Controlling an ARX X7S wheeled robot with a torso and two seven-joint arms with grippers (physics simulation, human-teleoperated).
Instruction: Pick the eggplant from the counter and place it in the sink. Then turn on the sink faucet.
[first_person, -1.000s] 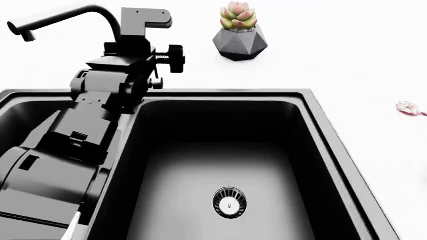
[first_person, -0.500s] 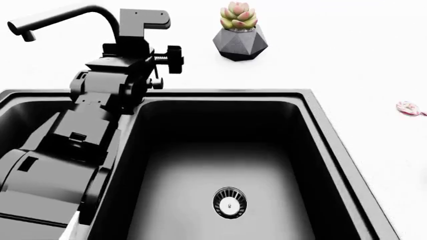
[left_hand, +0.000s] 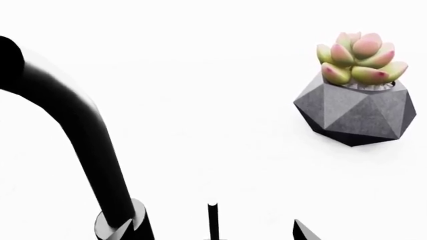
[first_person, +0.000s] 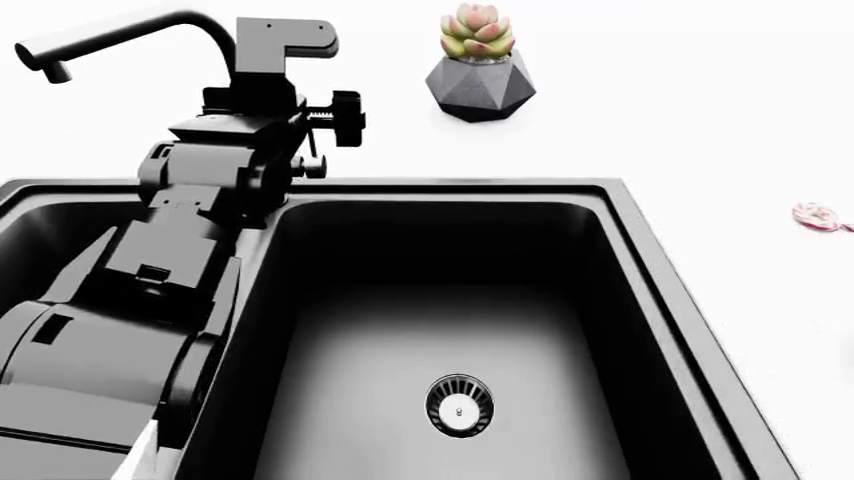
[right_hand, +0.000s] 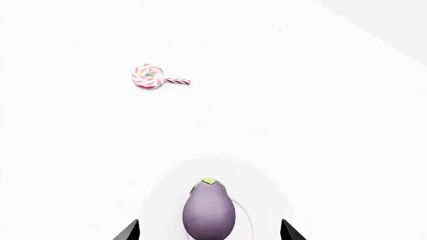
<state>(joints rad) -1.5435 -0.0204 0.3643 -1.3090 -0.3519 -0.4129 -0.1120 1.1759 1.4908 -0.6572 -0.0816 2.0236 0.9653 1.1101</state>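
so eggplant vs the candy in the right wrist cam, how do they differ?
Colour: the eggplant is plain dull purple with a small green cap; the candy is a pink-and-white swirl.
Shape: the eggplant is a smooth egg form; the candy is a flat round disc with a thin twisted tail.
Position: the eggplant sits on a pale round patch between the right gripper fingertips; the candy lies apart, untouched.
Both rest on the white counter.

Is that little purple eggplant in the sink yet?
Not yet. The eggplant lies on the white counter between the right gripper's open fingers, and the sink basin holds only its drain strainer.
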